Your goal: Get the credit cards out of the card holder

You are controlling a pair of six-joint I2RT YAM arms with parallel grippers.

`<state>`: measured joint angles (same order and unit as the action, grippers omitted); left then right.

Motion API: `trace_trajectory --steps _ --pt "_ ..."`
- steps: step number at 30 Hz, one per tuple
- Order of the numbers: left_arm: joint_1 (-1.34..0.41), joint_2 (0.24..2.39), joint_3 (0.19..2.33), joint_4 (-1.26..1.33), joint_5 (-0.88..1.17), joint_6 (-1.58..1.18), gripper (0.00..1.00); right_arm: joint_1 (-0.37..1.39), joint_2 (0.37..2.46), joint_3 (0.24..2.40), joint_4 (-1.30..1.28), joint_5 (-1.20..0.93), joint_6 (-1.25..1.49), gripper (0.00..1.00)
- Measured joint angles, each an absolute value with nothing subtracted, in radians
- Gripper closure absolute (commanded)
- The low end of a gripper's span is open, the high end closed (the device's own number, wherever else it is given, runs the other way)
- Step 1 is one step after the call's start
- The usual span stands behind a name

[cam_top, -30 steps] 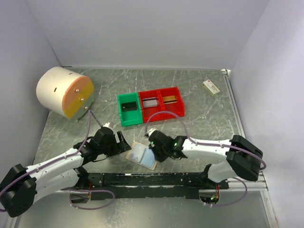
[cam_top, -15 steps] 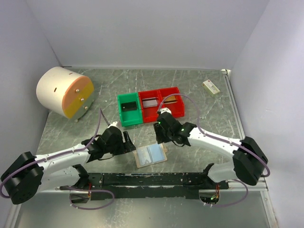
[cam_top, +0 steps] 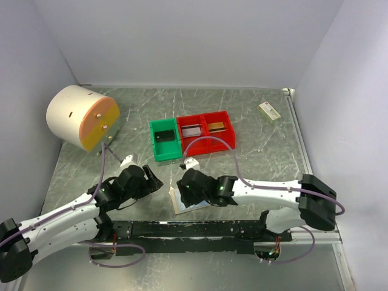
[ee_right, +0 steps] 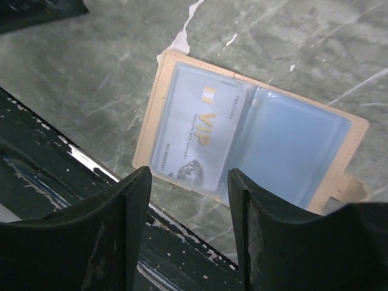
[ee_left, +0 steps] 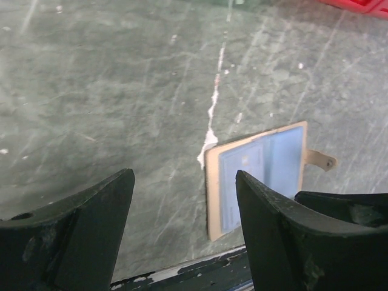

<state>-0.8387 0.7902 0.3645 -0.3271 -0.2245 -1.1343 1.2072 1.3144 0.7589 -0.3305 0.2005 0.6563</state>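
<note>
The card holder (ee_right: 254,142) lies open and flat on the table, tan-edged with pale blue pockets. A silver-grey credit card (ee_right: 197,136) marked VIP sits in its left pocket; the right pocket looks empty. My right gripper (ee_right: 189,176) hangs open just above the holder's near edge, touching nothing. In the top view it (cam_top: 188,188) hides much of the holder (cam_top: 185,205). My left gripper (cam_top: 154,180) stands open to the holder's left with bare table and the holder's left edge showing between its fingers (ee_left: 185,179); the rest of the holder (ee_left: 260,167) shows to its right.
A green bin (cam_top: 165,150) holds a dark card (cam_top: 163,134). Two red bins (cam_top: 206,144) hold a silver card (cam_top: 191,129) and a gold card (cam_top: 218,126). A cream-and-orange drum (cam_top: 82,117) stands far left, a small white-and-green box (cam_top: 269,111) far right. A black rail (cam_top: 194,229) runs close below the holder.
My right gripper went from shut at the holder up toward the bins, opened, and has come back over the holder. The holder turned and now lies flat. My left gripper drew back slightly.
</note>
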Motion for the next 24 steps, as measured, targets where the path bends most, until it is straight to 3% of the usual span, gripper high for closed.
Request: trace_trajectory --steps 10,24 --pt "-0.839 0.762 0.353 -0.422 -0.254 -1.182 0.19 1.279 1.533 0.851 -0.323 0.243 0.673 0.45" --pt "-0.839 0.757 0.336 -0.443 -0.254 -1.187 0.18 1.284 1.645 0.905 -0.356 0.307 0.666 0.41"
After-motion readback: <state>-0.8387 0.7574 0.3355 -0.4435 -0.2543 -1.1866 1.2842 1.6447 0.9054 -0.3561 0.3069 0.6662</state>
